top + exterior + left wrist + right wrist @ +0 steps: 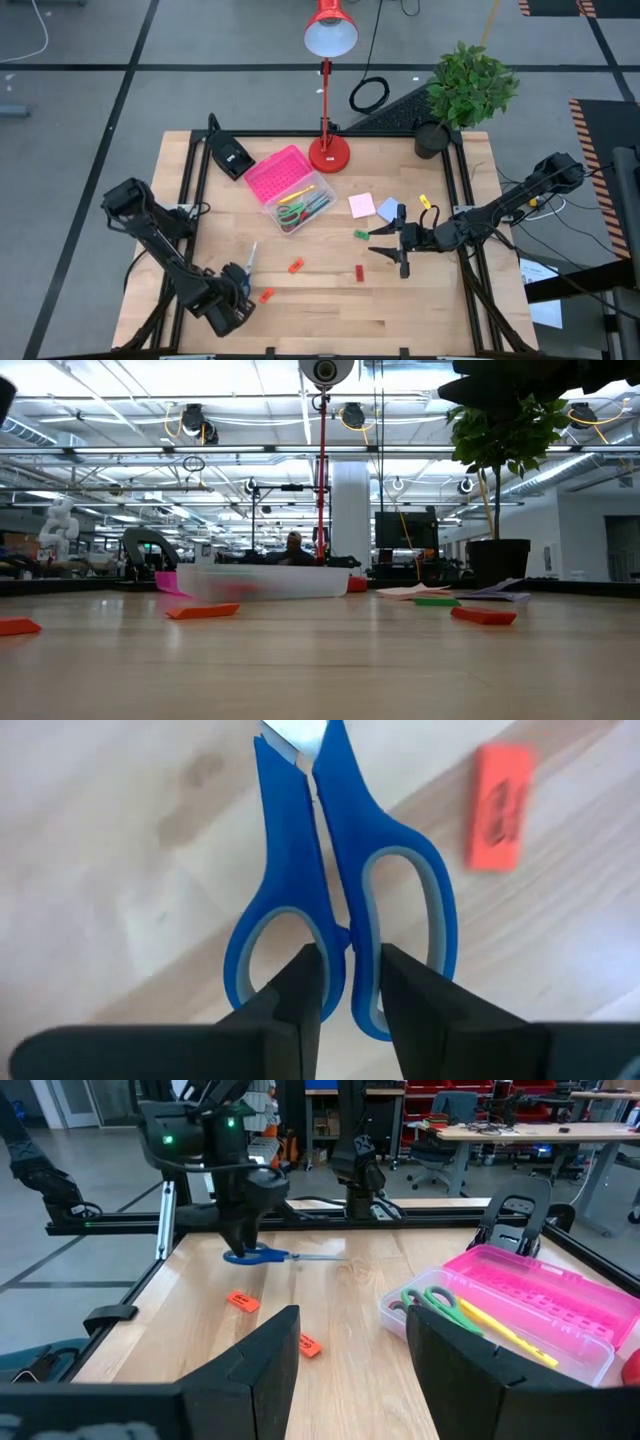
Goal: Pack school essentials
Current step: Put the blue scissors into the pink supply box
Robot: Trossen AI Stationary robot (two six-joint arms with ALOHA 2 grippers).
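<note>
Blue-handled scissors are held above the wooden table near its front left. My left gripper stands over their handles, pointing down, shut on them. My right gripper hovers open at the table's right, holding nothing; its fingers frame the right wrist view. Green-handled scissors and a yellow pencil lie in the clear box with the pink lid. Red erasers, a green eraser, a pink pad and a blue pad lie loose on the table. My left gripper pinches the inner bars of the two handle loops, where they meet, between its two fingers. One fingertip stands in each loop. The fingers come from above, pointing down. The scissors are held off the table, blades pointing away.
A red desk lamp stands at the far middle, a potted plant at the far right corner, a black wedge-shaped device at the far left. A small yellow item lies by the blue pad. Bare wood runs along the near edge.
</note>
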